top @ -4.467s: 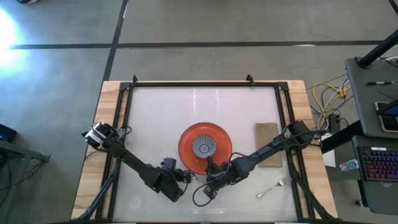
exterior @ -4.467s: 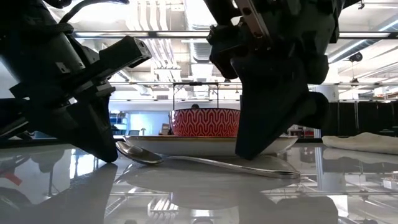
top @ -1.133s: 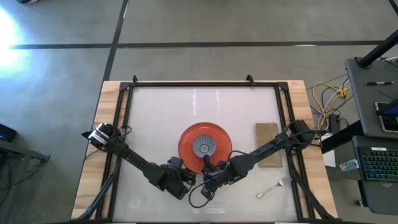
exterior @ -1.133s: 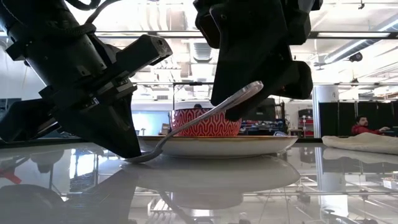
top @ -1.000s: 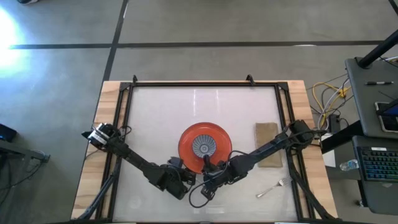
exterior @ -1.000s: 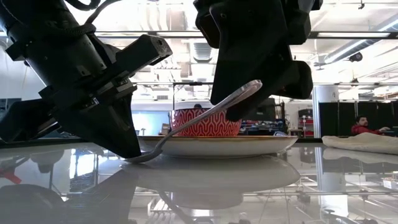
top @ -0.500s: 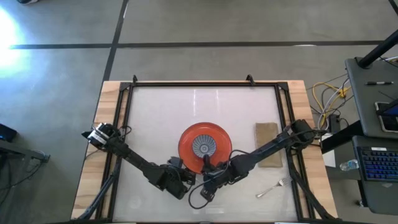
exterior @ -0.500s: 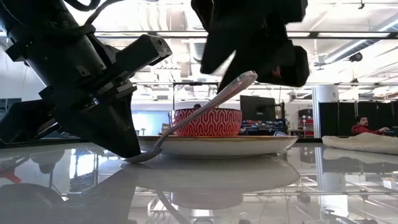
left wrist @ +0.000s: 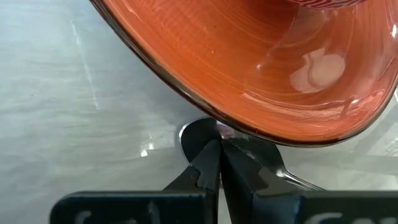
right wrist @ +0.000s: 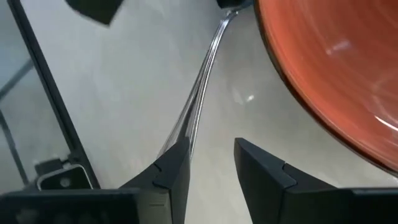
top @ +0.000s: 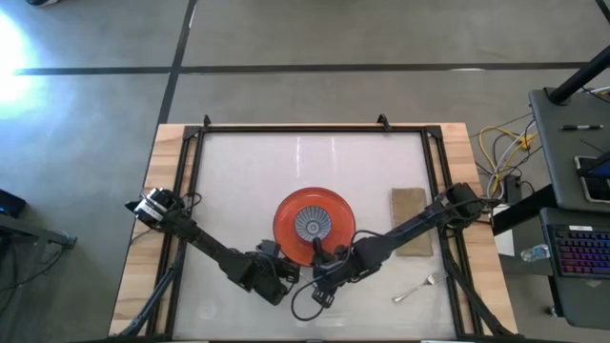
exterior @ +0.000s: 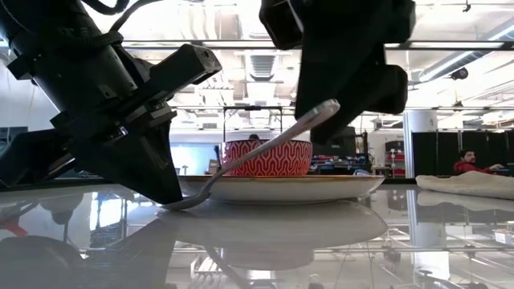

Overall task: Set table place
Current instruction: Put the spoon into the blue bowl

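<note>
Still, I logged the left gripper [left wrist: 219, 163] pinched shut on the bowl end of the shiny metal spoon [exterior: 249, 152], low at the near rim of the round orange plate [top: 315, 227] on the glossy white table [top: 238, 191]. The spoon's handle slanted up, tilted as it was a second ago. The right gripper [right wrist: 211, 163] had let go: half a second before it clasped the handle tip, now its fingers stood apart, one finger [right wrist: 171, 168] just beside the handle. A red patterned bowl [exterior: 267, 157] sat on the plate.
</note>
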### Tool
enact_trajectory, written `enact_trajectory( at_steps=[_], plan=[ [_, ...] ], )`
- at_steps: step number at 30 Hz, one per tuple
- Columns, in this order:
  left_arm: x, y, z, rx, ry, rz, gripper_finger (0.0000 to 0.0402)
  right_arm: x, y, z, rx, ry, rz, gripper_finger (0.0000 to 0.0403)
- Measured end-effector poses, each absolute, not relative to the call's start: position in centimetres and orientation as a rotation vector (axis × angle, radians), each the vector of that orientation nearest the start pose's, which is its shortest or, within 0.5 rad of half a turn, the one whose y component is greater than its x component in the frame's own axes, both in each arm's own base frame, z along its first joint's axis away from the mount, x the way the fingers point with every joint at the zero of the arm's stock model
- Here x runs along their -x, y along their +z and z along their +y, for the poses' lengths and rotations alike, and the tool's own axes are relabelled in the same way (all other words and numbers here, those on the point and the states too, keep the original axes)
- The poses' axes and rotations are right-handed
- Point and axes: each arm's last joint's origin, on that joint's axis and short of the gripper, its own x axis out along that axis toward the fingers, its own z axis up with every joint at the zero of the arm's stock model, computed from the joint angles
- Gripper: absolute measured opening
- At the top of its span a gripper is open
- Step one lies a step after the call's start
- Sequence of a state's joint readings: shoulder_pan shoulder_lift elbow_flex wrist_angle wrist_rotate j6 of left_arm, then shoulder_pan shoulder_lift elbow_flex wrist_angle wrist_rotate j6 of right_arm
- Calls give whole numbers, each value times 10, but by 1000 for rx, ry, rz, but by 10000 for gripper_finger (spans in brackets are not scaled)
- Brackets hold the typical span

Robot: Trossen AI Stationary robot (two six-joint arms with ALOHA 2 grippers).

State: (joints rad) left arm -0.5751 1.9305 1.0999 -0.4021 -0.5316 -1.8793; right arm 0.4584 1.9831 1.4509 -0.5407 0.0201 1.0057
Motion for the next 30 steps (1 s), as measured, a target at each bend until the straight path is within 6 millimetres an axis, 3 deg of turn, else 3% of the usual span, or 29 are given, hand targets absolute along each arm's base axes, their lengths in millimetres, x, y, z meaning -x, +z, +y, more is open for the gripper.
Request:
enact_trajectory(
  at_steps=[16, 30],
  plan=[
    [-302, 119, -178, 1064, 850, 671, 0, -367, 197, 182, -593, -200, 1078, 118],
    [-302, 119, -178, 1061, 849, 668, 0, -367, 193, 177, -587, -248, 1096, 74]
  ],
)
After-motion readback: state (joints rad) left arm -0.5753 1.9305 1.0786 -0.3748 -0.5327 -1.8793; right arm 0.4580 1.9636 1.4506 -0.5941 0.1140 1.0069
